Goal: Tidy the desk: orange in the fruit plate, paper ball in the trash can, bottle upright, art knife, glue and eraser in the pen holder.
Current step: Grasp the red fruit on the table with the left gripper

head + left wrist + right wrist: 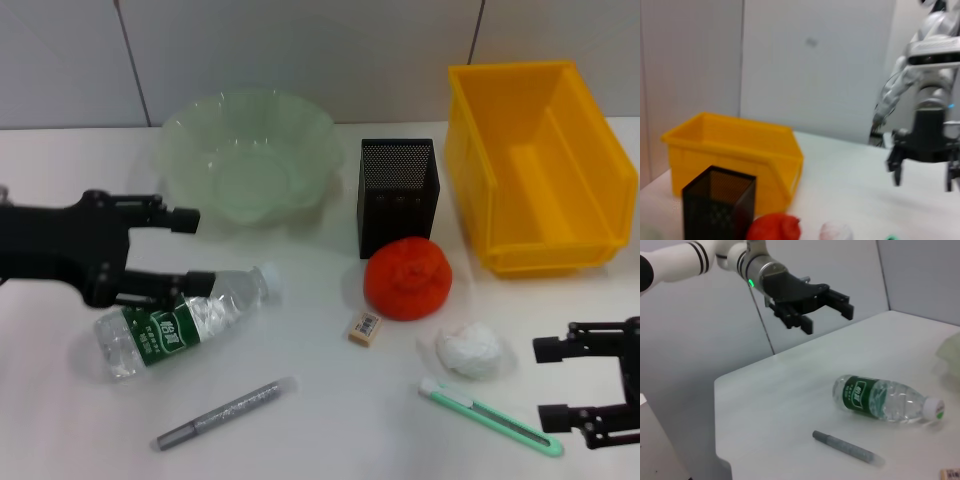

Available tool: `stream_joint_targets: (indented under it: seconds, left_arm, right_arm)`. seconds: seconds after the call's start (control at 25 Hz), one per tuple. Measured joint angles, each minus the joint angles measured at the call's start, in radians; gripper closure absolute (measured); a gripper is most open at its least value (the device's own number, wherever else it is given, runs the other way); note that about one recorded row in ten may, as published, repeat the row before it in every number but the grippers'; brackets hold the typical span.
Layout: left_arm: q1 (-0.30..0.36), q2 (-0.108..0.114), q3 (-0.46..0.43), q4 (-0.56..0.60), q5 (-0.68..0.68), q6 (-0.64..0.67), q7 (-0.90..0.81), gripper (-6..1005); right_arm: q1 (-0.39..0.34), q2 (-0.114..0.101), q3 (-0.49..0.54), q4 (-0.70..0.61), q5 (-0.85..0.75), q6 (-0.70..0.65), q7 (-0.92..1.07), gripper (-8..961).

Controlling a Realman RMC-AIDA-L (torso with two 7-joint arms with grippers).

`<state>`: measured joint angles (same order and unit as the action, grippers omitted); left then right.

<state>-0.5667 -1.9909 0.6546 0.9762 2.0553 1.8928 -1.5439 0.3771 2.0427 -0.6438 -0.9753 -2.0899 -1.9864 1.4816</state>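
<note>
Left gripper, jaws wide, left of frame above lying bottle: lower squarely over green label, close gently, tip upright.

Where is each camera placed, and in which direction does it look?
Head view: high on the robot, looking down at the desk; both grippers show, left gripper over the bottle, right gripper open by the art knife.
Left wrist view: low, facing across to the right gripper, past the pen holder.
Right wrist view: facing the raised left gripper; shares the bottle with the head view.
</note>
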Motion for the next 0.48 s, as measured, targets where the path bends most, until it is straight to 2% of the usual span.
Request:
stream_joint_targets:
  seconds: [0.12,0.16,0.2,0.28,0.32,0.44,0.48]
  left_arm:
    - [-0.016,-0.002,0.0,0.012,0.019,-0.01,-0.023,192]
    - [-0.077,-0.02,0.0,0.044,0.099,-0.03,-0.082,193]
    - [-0.097,-0.029,0.002,0.054,0.12,-0.035,-0.096,193]
    - [-0.097,-0.029,0.002,0.054,0.12,-0.035,-0.096,193]
    - [-0.13,-0.05,0.028,0.074,0.147,-0.062,-0.13,193]
    - [-0.145,-0.068,0.06,0.092,0.163,-0.108,-0.169,194]
    - [-0.145,-0.068,0.06,0.092,0.163,-0.108,-0.169,194]
  right_arm:
    - [-0.021,0.0,0.018,-0.02,-0.001,-0.012,0.001,190]
    - [-0.032,0.0,0.03,-0.04,-0.007,-0.012,0.008,190]
    - [-0.04,0.0,0.046,-0.063,-0.019,-0.012,0.022,190]
    - [-0.043,0.001,0.061,-0.082,-0.03,-0.012,0.033,190]
    - [-0.044,0.001,0.069,-0.09,-0.034,-0.012,0.037,190]
    - [-0.047,0.002,0.079,-0.103,-0.042,-0.013,0.044,190]
    - [-0.048,0.002,0.081,-0.107,-0.047,-0.013,0.047,190]
